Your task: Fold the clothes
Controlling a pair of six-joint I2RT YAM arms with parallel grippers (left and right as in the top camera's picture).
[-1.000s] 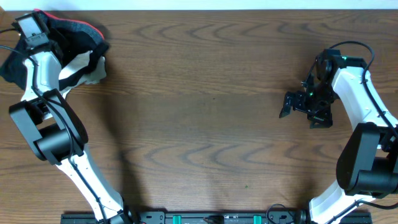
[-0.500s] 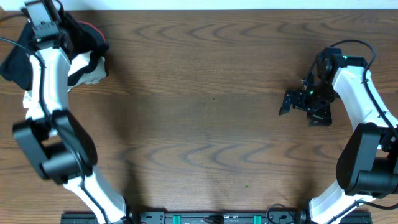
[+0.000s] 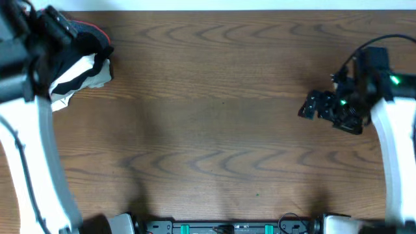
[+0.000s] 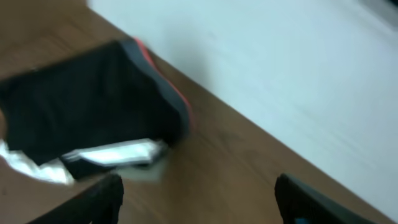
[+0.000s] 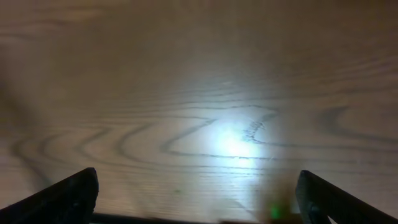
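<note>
The clothes (image 3: 84, 40), black fabric with a red-orange edge, lie bunched at the far left corner of the wooden table (image 3: 214, 130). The left wrist view shows them (image 4: 93, 99) lying ahead and to the left, with the red edge (image 4: 163, 73) along the right side. My left gripper (image 4: 199, 205) is open above bare wood on the near side of the clothes, touching nothing. My left arm (image 3: 26, 78) is blurred at the left edge of the overhead view. My right gripper (image 3: 309, 106) hovers open over bare table at the right, and its wrist view (image 5: 199, 202) shows only wood between the fingers.
A white piece of cloth (image 3: 81, 73) sticks out from under the black fabric on its near side, also seen from the left wrist (image 4: 112, 152). A pale wall (image 4: 298, 74) runs just behind the table's far edge. A black bar (image 3: 227, 227) lines the near edge.
My left gripper has opened wider and drawn away from the clothes, its arm rising toward the camera. The clothes stay at the corner. My right arm shifted slightly right.
</note>
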